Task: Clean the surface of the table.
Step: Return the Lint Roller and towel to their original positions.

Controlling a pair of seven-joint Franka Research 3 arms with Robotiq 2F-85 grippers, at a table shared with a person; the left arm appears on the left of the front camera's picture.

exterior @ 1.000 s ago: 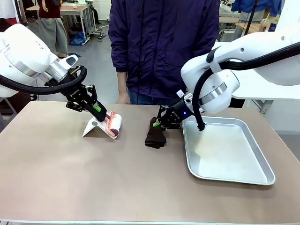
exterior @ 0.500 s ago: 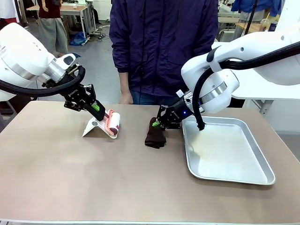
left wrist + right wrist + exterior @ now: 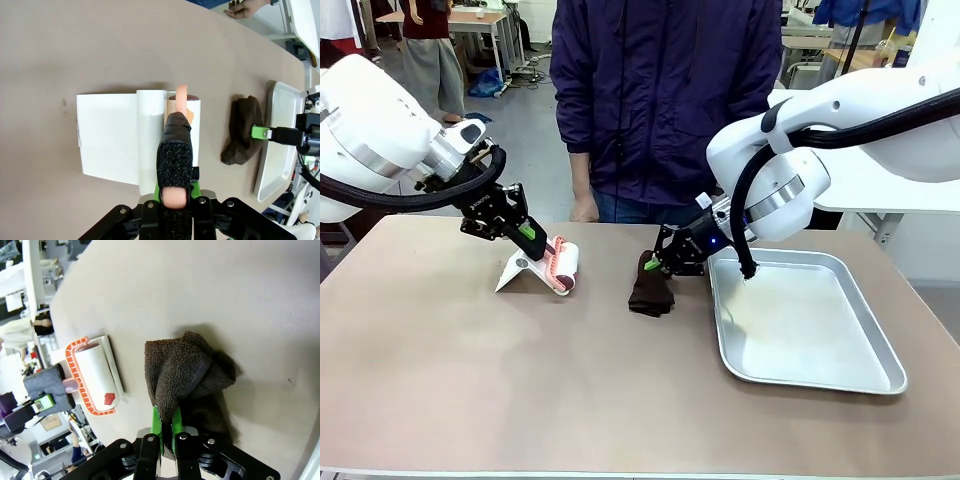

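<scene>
Left gripper [image 3: 534, 237] stayed in place.

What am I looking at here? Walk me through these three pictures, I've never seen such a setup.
Two white robot arms work at a brown table; a person stands across it. The wide picture is from a fixed camera between the arms. The other two come from cameras on each wrist, looking down the fingers. The left gripper is shut on a lint roller, with a folded white stand beside it. The right gripper pinches a dark brown cloth. A silver tray lies to the right.
</scene>
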